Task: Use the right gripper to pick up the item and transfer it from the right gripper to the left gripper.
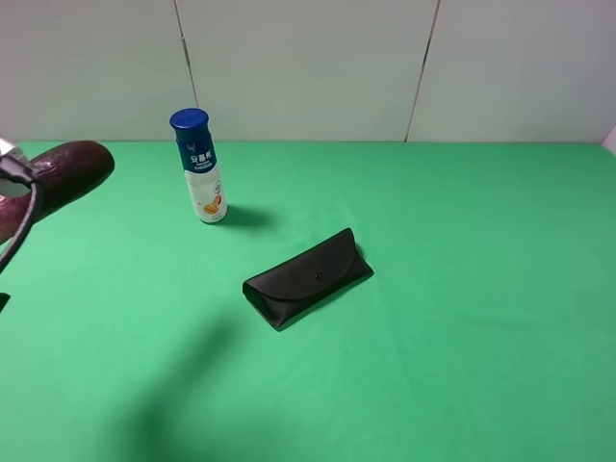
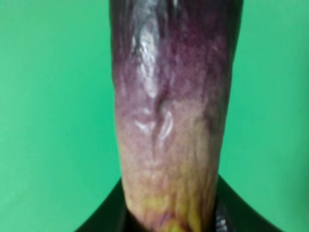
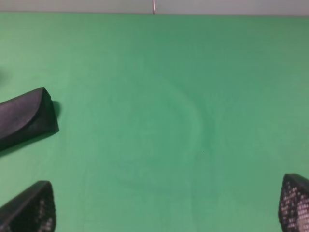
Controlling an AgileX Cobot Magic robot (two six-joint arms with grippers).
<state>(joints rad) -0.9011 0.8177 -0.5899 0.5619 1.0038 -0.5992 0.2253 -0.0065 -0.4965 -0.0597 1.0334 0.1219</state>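
The purple eggplant (image 1: 58,176) hangs in the air at the far left edge of the exterior high view, its dark rounded end pointing right. My left gripper (image 1: 12,207) is mostly out of frame there, only a cable loop and a bit of metal showing. In the left wrist view the eggplant (image 2: 174,111) fills the middle, its pale yellowish end clamped between the black jaws of the left gripper (image 2: 171,220). My right gripper (image 3: 166,208) is open and empty over bare green cloth, one fingertip (image 3: 31,208) at each lower corner. It is out of the exterior high view.
A blue-capped white bottle (image 1: 198,166) stands upright at the back left of the green table (image 1: 462,318). A black folded glasses case (image 1: 308,277) lies near the middle; its end shows in the right wrist view (image 3: 24,121). A grey panelled wall runs behind.
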